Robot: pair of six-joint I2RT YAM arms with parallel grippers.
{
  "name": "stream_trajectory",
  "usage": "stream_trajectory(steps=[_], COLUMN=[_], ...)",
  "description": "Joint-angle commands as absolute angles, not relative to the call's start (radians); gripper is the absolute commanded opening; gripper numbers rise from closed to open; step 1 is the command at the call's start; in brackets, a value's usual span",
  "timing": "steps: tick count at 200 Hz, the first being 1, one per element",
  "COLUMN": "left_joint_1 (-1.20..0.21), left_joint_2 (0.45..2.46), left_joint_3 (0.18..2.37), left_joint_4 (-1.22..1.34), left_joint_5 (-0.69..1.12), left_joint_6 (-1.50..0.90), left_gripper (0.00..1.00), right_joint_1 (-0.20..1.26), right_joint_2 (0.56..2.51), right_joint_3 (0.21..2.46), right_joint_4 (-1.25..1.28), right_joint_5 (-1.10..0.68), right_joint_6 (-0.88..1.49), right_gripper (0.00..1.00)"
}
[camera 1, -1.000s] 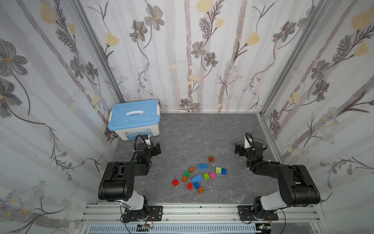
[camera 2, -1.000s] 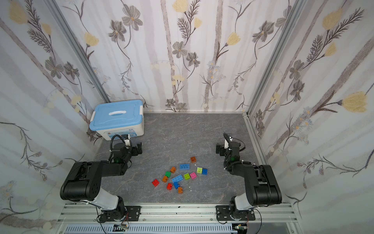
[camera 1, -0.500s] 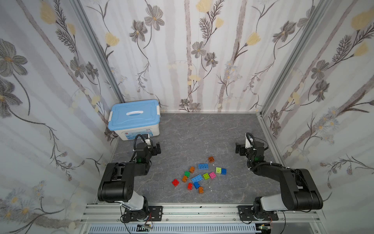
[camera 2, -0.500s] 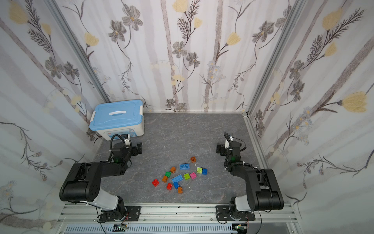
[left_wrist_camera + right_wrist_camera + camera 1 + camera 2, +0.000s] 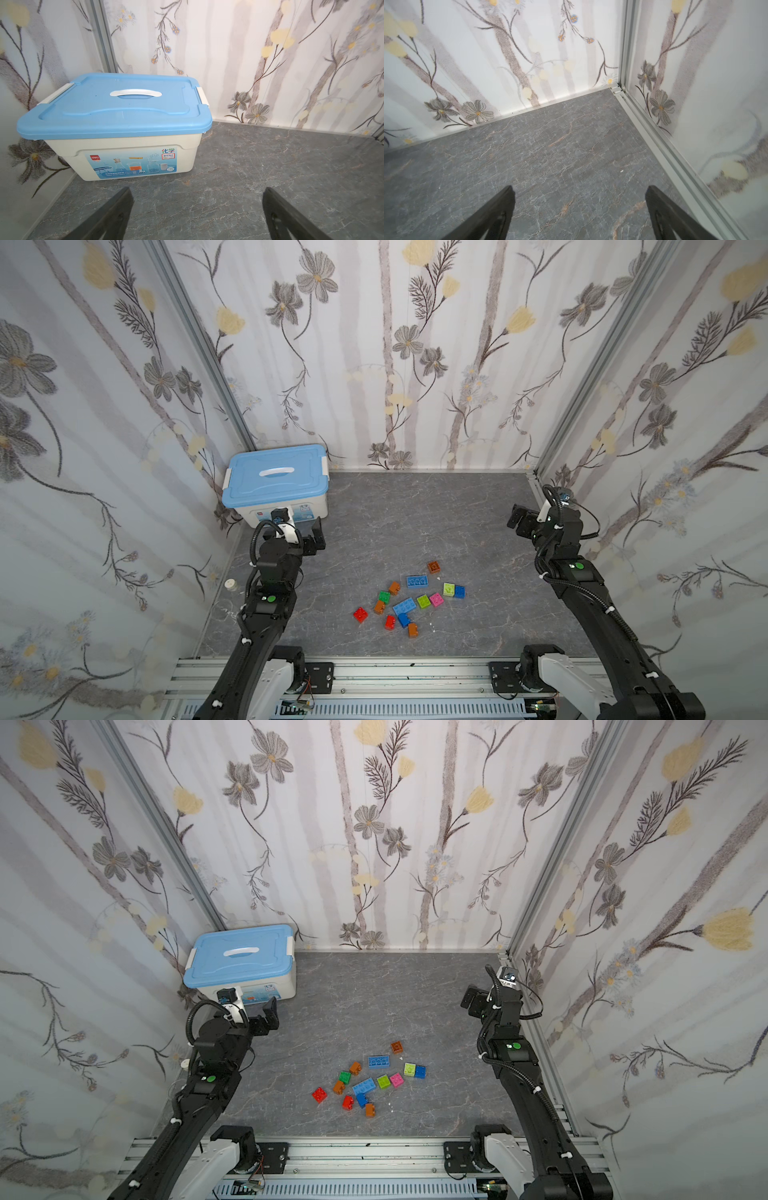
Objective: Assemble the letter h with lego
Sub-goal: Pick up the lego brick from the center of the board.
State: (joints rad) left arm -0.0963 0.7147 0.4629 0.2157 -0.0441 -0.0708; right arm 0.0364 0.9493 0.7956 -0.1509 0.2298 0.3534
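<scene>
The lego (image 5: 404,606) is a loose scatter of small studded plastic bricks. They lie on the near middle of the grey marble-patterned tabletop (image 5: 415,514), between the two arms and well apart from both. Two longer light-blue bricks (image 5: 417,581) lie among cube-like ones in orange, green, lime and pink. A red brick (image 5: 360,614) sits at the left edge and a dark-blue brick (image 5: 459,591) at the right, just beside a lime one.

The left gripper (image 5: 196,190) has its jaws spread wide with nothing between them. It sits near the white plastic storage box with light-blue lid (image 5: 116,108), which stands in the far left corner. The right gripper (image 5: 579,189) is likewise wide apart and empty, facing the far right corner.

Pale wallpaper with grey and yellow flowers (image 5: 374,364) covers three walls. An aluminium rail (image 5: 395,676) runs along the near edge.
</scene>
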Motion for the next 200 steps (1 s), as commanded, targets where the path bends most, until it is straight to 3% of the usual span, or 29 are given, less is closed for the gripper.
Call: stream_trajectory(steps=[1,32,71,128,200], left_joint_1=[-0.102,-0.102,-0.102,-0.121,-0.123], left_joint_2=[0.611,0.54,0.642,0.821,0.777], left_joint_3=[0.439,0.382,0.437,0.557,0.654], left_joint_4=[0.029,-0.01,-0.07,-0.129,-0.351], left_joint_5=[-0.108,-0.101,0.016,0.142,-0.001], left_joint_6=[-0.171,-0.174,-0.152,-0.222,-0.441], left_gripper=[1.0,1.0,1.0,1.0,1.0], right_joint_1=[0.033,0.04,0.118,0.437,0.783], right_joint_2=[0.911,0.909,0.972,1.099,1.361], right_joint_3=[0.787,0.782,0.798,0.872,1.064], right_joint_4=[-0.312,-0.332,-0.389,-0.463,-0.532], right_joint_5=[0.232,0.092,0.018,0.04,0.042], right_joint_6=[0.523,0.496,0.437,0.372,0.33], right_gripper=[0.99,0.99,0.98,0.96,0.9])
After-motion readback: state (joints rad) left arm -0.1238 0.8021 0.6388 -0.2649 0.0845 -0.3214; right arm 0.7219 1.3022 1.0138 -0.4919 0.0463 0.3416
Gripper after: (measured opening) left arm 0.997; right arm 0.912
